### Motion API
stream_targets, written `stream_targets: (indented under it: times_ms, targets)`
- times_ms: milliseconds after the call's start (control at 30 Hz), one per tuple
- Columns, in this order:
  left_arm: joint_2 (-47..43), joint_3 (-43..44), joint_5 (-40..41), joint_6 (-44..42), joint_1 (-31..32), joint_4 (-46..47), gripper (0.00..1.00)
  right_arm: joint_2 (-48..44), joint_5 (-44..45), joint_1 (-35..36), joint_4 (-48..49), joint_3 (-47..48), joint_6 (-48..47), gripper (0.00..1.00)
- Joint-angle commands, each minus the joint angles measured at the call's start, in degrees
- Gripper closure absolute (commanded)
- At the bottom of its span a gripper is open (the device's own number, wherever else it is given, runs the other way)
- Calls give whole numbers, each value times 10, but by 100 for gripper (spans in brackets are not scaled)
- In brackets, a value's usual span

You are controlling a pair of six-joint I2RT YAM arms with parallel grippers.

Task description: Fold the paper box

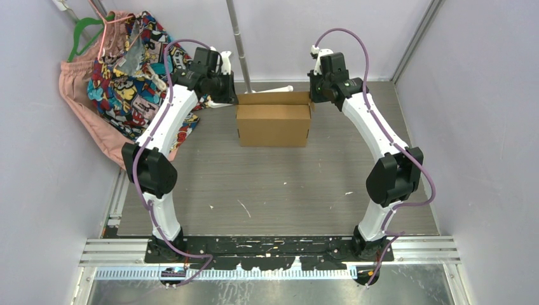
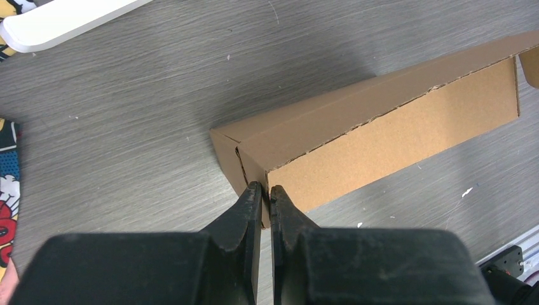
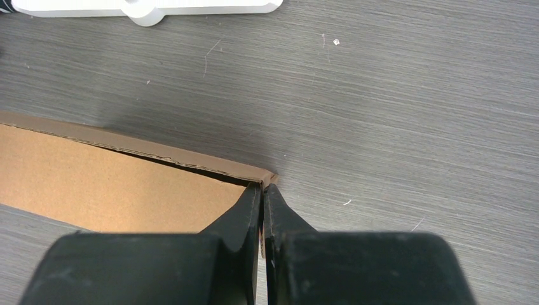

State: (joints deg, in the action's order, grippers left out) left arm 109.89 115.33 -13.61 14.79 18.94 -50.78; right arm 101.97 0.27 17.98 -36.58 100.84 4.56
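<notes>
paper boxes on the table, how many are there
1: the paper box lies far-centre on the table, the left gripper and the right gripper each pinched shut on one corner. None seems hidden.

My overhead view is bright and even, lit from above, with only faint, soft shadows on the table [image 1: 273, 184]. The steel strip [image 1: 254, 291] at 6 o'clock gives a dull glare, and the walls [image 1: 38, 159] lean outward toward the frame edges. In both wrist views I see the table grain sharply, while the left gripper [image 2: 266, 194] and right gripper [image 3: 262, 190] go soft, featureless black at 6 o'clock. The paper box [image 2: 381, 127] throws a broad, soft shadow toward 12 o'clock.
</notes>
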Motion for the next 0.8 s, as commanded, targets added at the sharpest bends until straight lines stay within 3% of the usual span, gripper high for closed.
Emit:
stream_targets:
  times_ms: [0,767]
  targets:
    - [-17,-5,-31,8,20,17,92,5,-32,25,5,22,33,99]
    - [-27,-22,-32,5,20,24,92,-7,30,61,38,-15,87,99]
